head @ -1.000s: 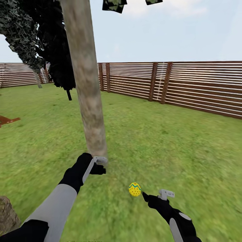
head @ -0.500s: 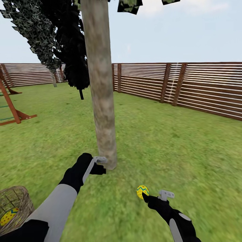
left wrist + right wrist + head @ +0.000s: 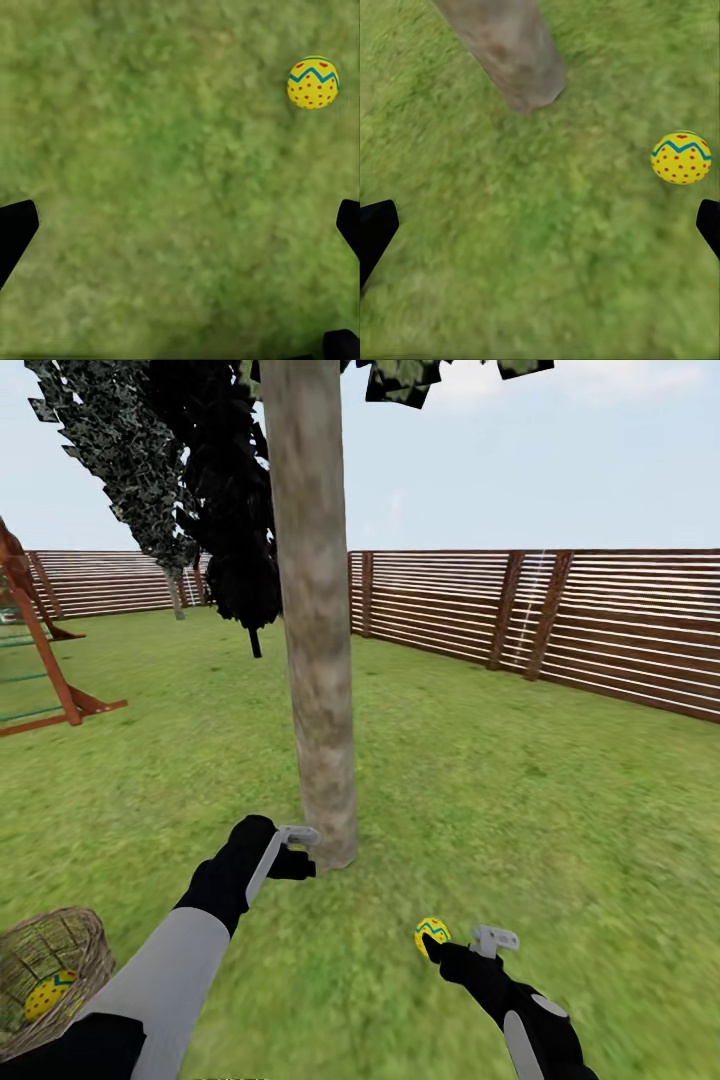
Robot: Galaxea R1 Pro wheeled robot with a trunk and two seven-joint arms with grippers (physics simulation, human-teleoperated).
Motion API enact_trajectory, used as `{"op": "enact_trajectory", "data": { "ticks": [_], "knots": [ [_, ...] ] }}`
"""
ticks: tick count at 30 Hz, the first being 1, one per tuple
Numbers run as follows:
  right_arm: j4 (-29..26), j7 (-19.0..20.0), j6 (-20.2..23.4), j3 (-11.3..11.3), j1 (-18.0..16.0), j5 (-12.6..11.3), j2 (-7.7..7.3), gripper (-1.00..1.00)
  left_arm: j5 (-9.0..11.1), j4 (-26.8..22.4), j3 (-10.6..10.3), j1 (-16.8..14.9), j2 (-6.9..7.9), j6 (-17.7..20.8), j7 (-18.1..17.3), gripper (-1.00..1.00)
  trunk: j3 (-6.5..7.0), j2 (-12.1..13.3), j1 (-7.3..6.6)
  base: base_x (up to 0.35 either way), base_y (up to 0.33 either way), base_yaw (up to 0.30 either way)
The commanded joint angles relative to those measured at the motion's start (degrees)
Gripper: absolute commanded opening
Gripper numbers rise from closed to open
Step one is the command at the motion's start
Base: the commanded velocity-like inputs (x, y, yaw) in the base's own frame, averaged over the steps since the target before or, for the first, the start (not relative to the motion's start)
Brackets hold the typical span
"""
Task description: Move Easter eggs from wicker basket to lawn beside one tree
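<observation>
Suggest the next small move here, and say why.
Probably turn left toward the wicker basket and reach in with the left gripper: one egg already lies on the lawn near the tree, another egg remains inside.

Two Easter eggs — one on the lawn [image 3: 560, 800] near the tree [image 3: 318, 660] at [image 3: 432, 933], one in the wicker basket [image 3: 70, 945] at [image 3: 50, 994].

text: none I can read | labels, brands, numbers, signs: none | egg [image 3: 432, 933] at my 1 o'clock: painted zigzag and dots only (no lettering)
</observation>
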Motion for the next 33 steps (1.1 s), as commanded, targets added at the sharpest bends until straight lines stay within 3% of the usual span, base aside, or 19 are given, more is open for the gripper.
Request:
{"op": "enact_trajectory", "data": {
  "ticks": [1,33],
  "knots": [
    [-0.1,0.3,0.3,-0.2,0.0,-0.2,0.06,1.00,-0.1,0.0,-0.1,0.0,0.00,0.2,0.0,1.00,0.16,0.4,-0.22,0.000,0.000,0.233],
    [0.7,0.3,0.3,-0.2,-0.1,-0.2,0.06,1.00,0.0,-0.1,-0.1,0.0,0.00,0.2,0.0,1.00,7.12,13.2,-7.25,0.000,0.000,0.218]
  ]
}}
